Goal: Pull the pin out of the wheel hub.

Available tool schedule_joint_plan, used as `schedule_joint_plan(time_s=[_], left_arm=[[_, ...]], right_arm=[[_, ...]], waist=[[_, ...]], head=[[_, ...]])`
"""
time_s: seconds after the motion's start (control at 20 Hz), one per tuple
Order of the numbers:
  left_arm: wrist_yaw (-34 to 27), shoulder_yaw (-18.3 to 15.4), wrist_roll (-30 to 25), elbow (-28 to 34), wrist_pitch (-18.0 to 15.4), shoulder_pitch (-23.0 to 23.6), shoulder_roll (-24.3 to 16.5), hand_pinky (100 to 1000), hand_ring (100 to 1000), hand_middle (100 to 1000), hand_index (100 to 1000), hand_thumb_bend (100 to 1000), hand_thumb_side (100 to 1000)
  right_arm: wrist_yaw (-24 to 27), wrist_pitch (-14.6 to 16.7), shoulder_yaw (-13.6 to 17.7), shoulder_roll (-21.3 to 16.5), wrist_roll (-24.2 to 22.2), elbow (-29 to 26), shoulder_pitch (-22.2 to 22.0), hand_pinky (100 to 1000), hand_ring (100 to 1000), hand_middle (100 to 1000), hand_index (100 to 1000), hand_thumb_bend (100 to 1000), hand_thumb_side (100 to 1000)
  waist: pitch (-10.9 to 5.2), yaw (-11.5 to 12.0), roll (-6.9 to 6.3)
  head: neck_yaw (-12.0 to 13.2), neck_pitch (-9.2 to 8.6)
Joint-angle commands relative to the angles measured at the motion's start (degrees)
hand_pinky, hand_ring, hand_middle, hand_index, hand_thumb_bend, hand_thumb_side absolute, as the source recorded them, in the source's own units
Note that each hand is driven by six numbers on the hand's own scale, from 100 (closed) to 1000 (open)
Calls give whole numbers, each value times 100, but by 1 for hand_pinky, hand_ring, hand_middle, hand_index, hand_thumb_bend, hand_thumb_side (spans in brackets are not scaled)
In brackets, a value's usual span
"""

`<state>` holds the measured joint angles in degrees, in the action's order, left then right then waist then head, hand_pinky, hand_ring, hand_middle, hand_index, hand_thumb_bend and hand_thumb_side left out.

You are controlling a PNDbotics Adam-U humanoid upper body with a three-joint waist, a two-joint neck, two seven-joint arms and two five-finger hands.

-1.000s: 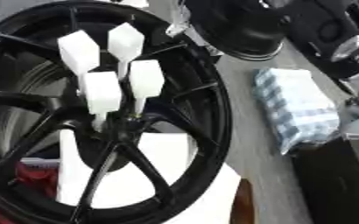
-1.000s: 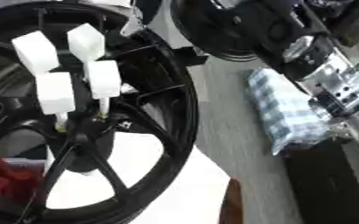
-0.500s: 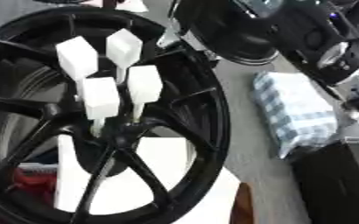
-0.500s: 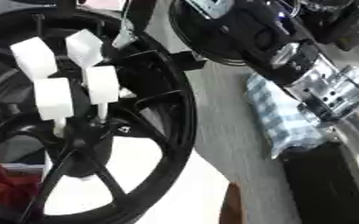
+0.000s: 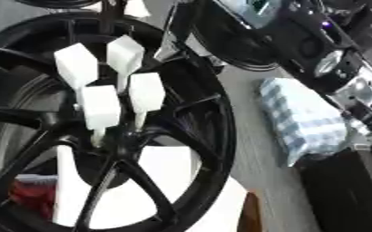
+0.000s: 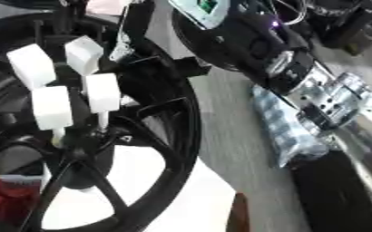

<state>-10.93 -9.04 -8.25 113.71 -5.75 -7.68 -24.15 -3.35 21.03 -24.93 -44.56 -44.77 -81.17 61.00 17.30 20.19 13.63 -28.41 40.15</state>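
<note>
A big black spoked wheel (image 5: 213,113) fills the left of both views, tilted toward me. Several white pins with blocky heads stand in its hub (image 5: 114,147): one at the upper left (image 5: 76,68), one behind it (image 5: 125,55), one at the right (image 5: 147,91) and one in front (image 5: 100,107). My right arm, black with silver joints, comes in from the right, and its hand end (image 6: 332,97) reaches to the upper right rim of the wheel, touching no pin. Its fingers show over the rim. My left hand is in neither view.
A clear-wrapped pack of blue-white things (image 5: 300,120) lies right of the wheel. A black box (image 5: 348,190) sits at the lower right. A white block (image 5: 169,181) lies under the spokes, and something red (image 5: 26,199) shows at the lower left.
The whole picture has shifted, so the camera moved. My right arm now reaches a little further left over the wheel's upper right rim. The pins stand in the hub as before.
</note>
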Motion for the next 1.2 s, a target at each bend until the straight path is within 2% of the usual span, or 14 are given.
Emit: schedule_joint_plan(time_s=[0.05,0.65,1.05,1.1,1.2], left_arm=[[37,-13,-6,88,19,-52,-25,993,599,585,782,100,792],[80,-3,-30,88,50,-52,12,996,601,588,784,100,797],[76,-3,-45,88,71,-61,28,996,601,589,784,100,799],[76,-4,-46,88,72,-60,30,997,601,589,785,100,800],[82,-5,-53,88,78,-58,42,997,601,589,784,100,801]], right_arm=[[-19,48,26,-68,-50,58,90,778,787,671,772,484,183],[94,-55,-58,100,-100,144,195,762,772,643,759,488,183],[-52,-118,-83,134,-36,194,193,761,763,617,740,481,161],[-60,-115,-87,131,-35,196,185,753,736,574,705,441,100],[-62,-93,-103,60,-54,127,81,749,725,565,699,424,100]], waist=[[-63,5,-68],[-37,-6,-68],[-37,-9,-68],[-36,-10,-68],[-32,-12,-68]], head=[[-24,-61],[17,2],[29,-6],[30,-6],[34,-8]])
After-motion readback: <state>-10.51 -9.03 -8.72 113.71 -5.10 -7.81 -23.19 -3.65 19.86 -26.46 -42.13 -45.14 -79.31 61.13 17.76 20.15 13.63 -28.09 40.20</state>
